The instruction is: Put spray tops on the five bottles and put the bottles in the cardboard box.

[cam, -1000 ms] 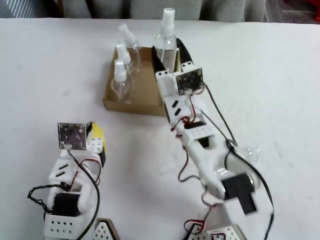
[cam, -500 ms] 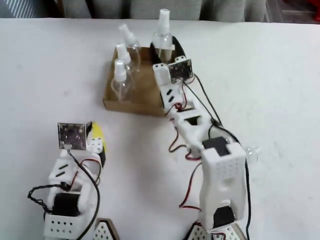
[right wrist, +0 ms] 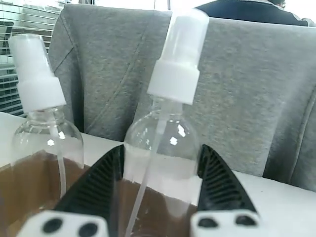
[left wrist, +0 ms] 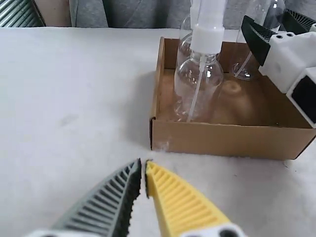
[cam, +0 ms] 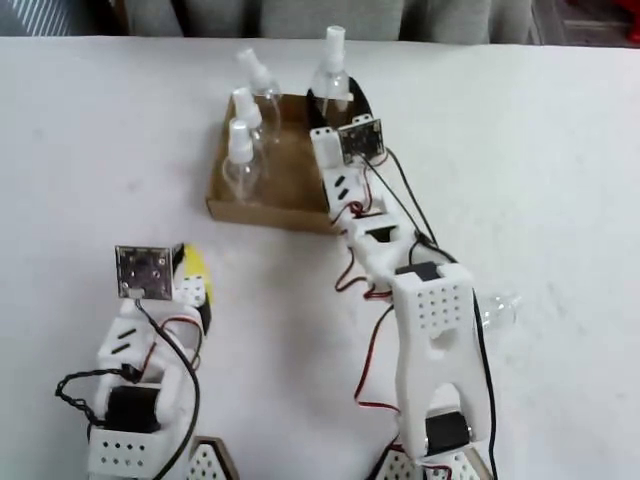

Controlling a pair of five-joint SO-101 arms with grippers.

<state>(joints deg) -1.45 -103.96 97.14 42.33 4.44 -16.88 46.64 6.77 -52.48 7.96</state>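
A shallow cardboard box (cam: 290, 195) sits at the far middle of the table. Three clear bottles with white spray tops stand along its left side, the nearest one (cam: 241, 165) at the front. My right gripper (cam: 337, 98) is shut on a fourth topped bottle (cam: 329, 72), upright at the box's far right corner. In the right wrist view that bottle (right wrist: 160, 133) sits between the black fingers (right wrist: 98, 182) of my right gripper (right wrist: 162, 153), with a neighbouring bottle (right wrist: 45, 133) beside it. My left gripper (cam: 197, 270) rests shut and holds nothing, near the front left, its tips (left wrist: 142, 165) short of the box (left wrist: 222, 138).
One more clear bottle (cam: 497, 312) lies on its side on the table to the right, partly behind the right arm. The right arm stretches from the front edge to the box, with loose wires hanging off it. Grey chairs stand beyond the far edge.
The right arm has stretched forward and lowered the held bottle towards the box's far right corner. The left arm has stayed still.
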